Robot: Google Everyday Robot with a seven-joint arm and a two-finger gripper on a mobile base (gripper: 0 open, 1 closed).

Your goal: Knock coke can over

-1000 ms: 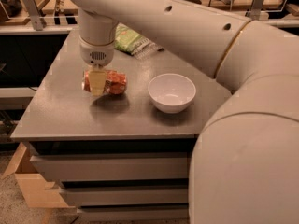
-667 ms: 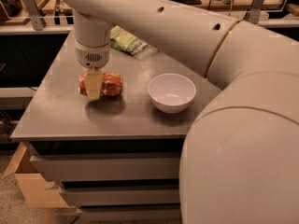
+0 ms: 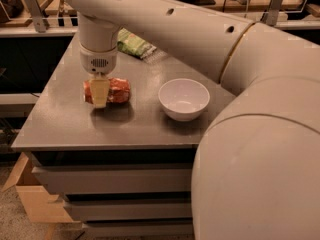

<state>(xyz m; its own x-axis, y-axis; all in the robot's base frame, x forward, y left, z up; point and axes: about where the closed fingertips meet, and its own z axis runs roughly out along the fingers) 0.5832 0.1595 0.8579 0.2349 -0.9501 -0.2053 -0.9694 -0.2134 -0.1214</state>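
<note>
Change from the earlier frames: the arm's wrist section has shifted slightly left and slightly nearer. The gripper point(image 3: 99, 98) has moved with it, by a small amount only. The coke can point(image 3: 119, 90) has also shifted slightly left. It was already on its side in the earlier frames and lies the same way now. The white bowl point(image 3: 184, 99) and the green bag point(image 3: 135, 43) are unchanged.

Orientation of the coke can: it lies on its side on the grey table point(image 3: 65, 126). Its long axis runs left to right, roughly parallel to the table's near edge. The gripper covers the left part of the can, and only the right part shows clearly. Which end carries the pull-tab cannot be determined.

Location of the coke can: left-centre of the table top, to the left of the white bowl and apart from it. The green bag lies farther back, near the far edge.

Gripper: it hangs vertically from the wrist and points down. Its tip is at the near-left side of the can, overlapping the can in this view. Whether it is open or closed, and whether it grips the can, cannot be determined.

Below the table top are drawer fronts point(image 3: 115, 179). A cardboard box point(image 3: 35, 204) stands on the floor at the near left.
</note>
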